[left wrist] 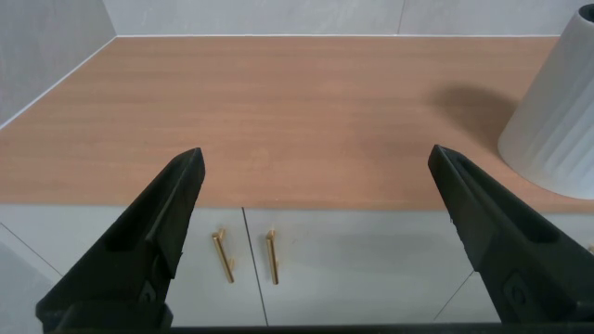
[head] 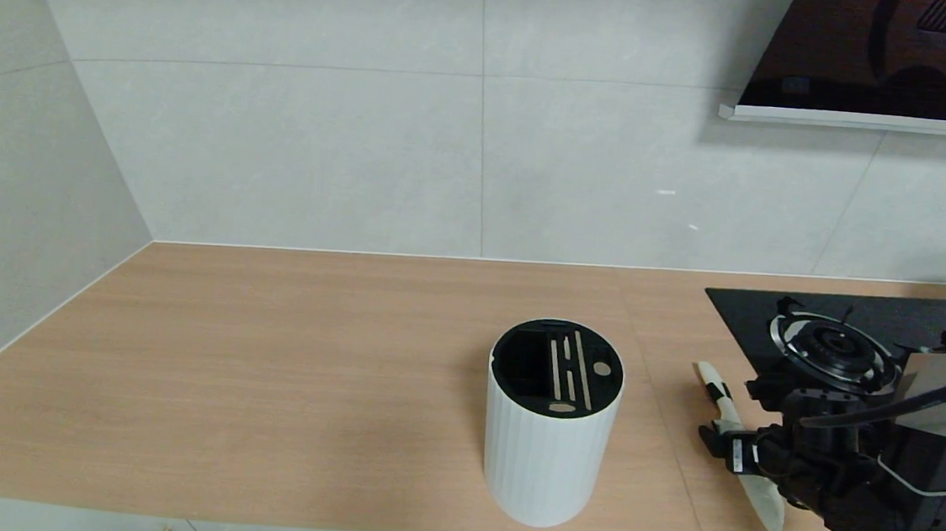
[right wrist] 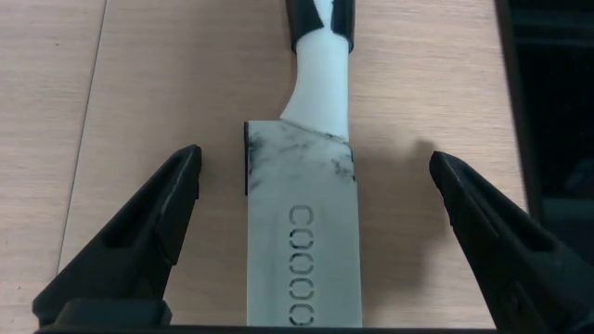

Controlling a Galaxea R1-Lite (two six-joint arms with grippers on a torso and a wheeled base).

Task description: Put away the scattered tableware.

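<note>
A white knife (head: 765, 501) with a black-banded handle lies flat on the wooden counter, between the holder and the hob. Its marbled blade (right wrist: 299, 232) has a row of oval holes. My right gripper (head: 737, 430) hovers over the knife, open, with one finger on each side of the blade (right wrist: 316, 241) and not touching it. A white ribbed cylindrical holder (head: 548, 440) with a black slotted top stands upright mid-counter; its side (left wrist: 557, 121) appears in the left wrist view. My left gripper (left wrist: 316, 232) is open with nothing in it, held back in front of the counter.
A black gas hob (head: 830, 336) sits at the right, close to the knife. A range hood (head: 886, 62) hangs above it. Tiled walls close the back and left. Cabinet doors with gold handles (left wrist: 223, 255) lie below the counter edge.
</note>
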